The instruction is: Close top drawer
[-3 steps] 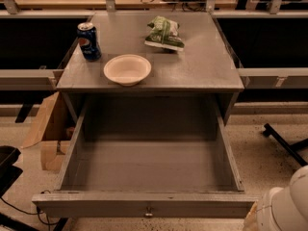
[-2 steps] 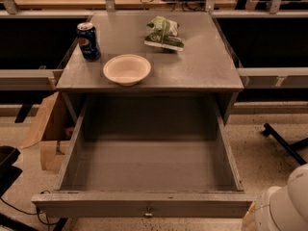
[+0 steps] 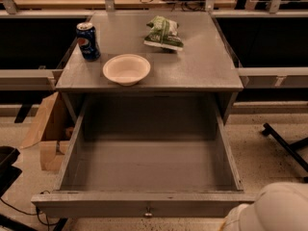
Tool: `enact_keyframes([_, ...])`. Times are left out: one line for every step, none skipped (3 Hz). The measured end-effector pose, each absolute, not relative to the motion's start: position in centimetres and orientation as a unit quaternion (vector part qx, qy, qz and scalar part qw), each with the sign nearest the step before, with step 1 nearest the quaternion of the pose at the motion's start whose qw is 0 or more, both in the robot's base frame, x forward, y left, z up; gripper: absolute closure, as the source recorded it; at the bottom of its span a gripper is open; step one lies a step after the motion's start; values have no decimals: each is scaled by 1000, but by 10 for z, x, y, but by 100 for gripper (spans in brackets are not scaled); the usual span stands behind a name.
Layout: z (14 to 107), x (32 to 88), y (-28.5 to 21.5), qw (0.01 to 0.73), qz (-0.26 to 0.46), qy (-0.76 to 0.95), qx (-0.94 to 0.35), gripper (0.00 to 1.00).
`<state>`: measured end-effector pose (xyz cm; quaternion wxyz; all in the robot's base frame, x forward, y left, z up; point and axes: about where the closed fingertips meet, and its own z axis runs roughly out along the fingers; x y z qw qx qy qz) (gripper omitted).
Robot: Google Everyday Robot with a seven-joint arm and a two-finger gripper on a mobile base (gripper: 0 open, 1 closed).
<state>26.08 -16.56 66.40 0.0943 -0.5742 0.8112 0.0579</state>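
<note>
The top drawer [image 3: 149, 165] is a wide, deep grey wooden drawer, pulled fully out toward me and empty inside. Its front panel [image 3: 96, 205] runs along the bottom of the view, with a small metal knob [image 3: 148, 212] at its centre. A white rounded part of my arm [image 3: 269, 211] sits at the bottom right, just beside the drawer's right front corner. The gripper itself is out of view.
On the grey cabinet top [image 3: 202, 61] stand a blue soda can [image 3: 88, 41], a white bowl [image 3: 126, 69] and a green snack bag [image 3: 163, 32]. A cardboard box [image 3: 45, 129] lies on the floor at left. A black chair leg [image 3: 286, 146] is at right.
The white part of my arm has moved slightly; the drawer stays fully open and nothing on the cabinet has moved.
</note>
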Motion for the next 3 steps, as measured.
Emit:
enact_keyframes([628, 267, -138, 121, 82, 810, -568, 100])
enact_keyframes([602, 290, -122, 149, 81, 809, -563, 100])
enact_keyframes([587, 324, -119, 170, 57, 806, -563, 100])
